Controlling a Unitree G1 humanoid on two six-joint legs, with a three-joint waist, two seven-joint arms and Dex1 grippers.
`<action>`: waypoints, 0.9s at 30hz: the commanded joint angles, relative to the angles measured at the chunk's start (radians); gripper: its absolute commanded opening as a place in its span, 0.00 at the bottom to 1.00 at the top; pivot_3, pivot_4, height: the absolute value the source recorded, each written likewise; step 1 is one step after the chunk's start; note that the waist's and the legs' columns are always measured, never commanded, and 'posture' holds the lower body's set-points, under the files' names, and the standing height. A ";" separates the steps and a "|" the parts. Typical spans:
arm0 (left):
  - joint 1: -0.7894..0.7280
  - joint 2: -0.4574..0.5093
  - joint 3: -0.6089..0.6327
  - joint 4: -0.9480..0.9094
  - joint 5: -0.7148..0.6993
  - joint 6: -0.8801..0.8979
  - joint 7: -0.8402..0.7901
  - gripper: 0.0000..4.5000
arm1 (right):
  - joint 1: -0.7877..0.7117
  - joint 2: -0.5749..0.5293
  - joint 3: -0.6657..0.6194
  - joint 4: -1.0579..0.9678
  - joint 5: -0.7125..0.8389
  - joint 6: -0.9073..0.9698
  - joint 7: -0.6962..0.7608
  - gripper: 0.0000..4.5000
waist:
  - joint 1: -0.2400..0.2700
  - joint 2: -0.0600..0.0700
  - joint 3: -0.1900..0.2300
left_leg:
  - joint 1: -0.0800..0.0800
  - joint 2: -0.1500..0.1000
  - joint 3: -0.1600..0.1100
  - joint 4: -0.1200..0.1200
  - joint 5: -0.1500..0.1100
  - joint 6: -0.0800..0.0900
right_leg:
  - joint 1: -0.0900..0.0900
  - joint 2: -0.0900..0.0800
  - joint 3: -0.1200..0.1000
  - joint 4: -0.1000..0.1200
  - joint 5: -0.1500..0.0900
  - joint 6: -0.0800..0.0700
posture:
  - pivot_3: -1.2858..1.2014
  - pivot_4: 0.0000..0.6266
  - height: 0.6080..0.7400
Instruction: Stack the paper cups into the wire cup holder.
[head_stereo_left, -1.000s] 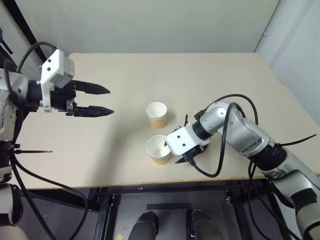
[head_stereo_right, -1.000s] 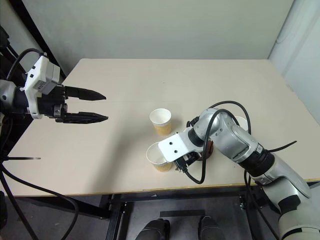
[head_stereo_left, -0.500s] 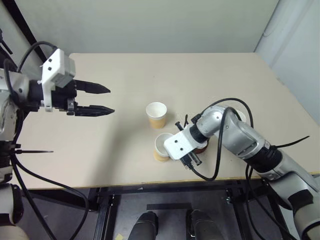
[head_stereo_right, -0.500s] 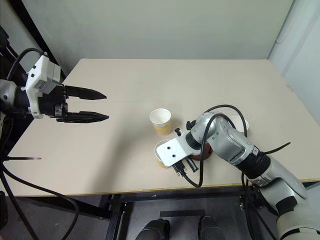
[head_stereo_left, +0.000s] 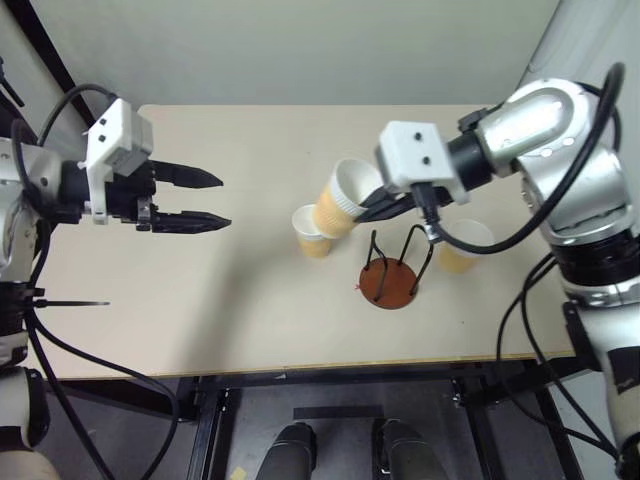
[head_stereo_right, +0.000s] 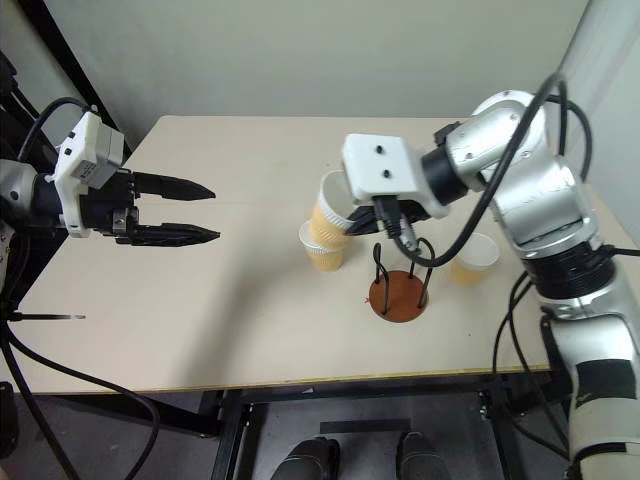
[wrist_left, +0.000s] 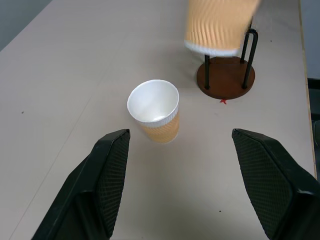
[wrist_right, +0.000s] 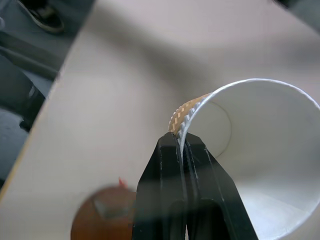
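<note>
Hanging wide-jawed at the left, the left gripper (head_stereo_left: 205, 200) is idle; one paper cup (head_stereo_left: 313, 232) stands mid-counter. Rightward, the right gripper (wrist_right: 182, 142) pinches a lifted cup (head_stereo_left: 346, 200) by its thin, crushable rim above the wire cup holder (head_stereo_left: 390, 280); a third cup (head_stereo_left: 461, 246) stands beyond.

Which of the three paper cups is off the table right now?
The tilted cup pinched at its rim by the right gripper; the other two cups stand upright on the table.

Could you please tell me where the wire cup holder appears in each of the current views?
Left eye view: wire cup holder, lower centre, below the lifted cup.
Right eye view: lower centre.
Left wrist view: upper right.
Right wrist view: base at bottom left.
Shared landmark: its reddish-brown disc base.
</note>
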 joint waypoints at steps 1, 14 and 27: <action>-0.024 0.003 0.024 -0.006 -0.008 -0.007 -0.001 0.78 | -0.026 -0.074 -0.027 0.014 -0.019 -0.071 0.046 0.00 | 0.000 0.000 0.000 | 0.000 0.000 0.000 0.000 0.000 0.000 | 0.000 0.000 0.000 0.000 0.000 0.000 | 0.52 0.24 1.00; -0.049 -0.020 0.008 0.011 0.005 -0.017 -0.009 0.78 | -0.013 -0.207 0.025 -0.054 0.033 -0.110 0.108 0.00 | -0.007 0.000 0.000 | 0.002 0.002 0.000 0.000 0.000 0.000 | 0.000 0.001 0.000 0.002 0.000 0.000 | 0.52 0.24 1.00; -0.056 -0.024 0.009 0.012 0.010 -0.013 -0.013 0.78 | 0.036 -0.252 0.112 -0.034 -0.016 -0.245 0.108 0.00 | -0.006 0.000 0.000 | 0.001 0.002 0.000 0.002 0.000 0.000 | 0.001 0.001 0.000 0.002 0.000 0.001 | 0.52 0.24 1.00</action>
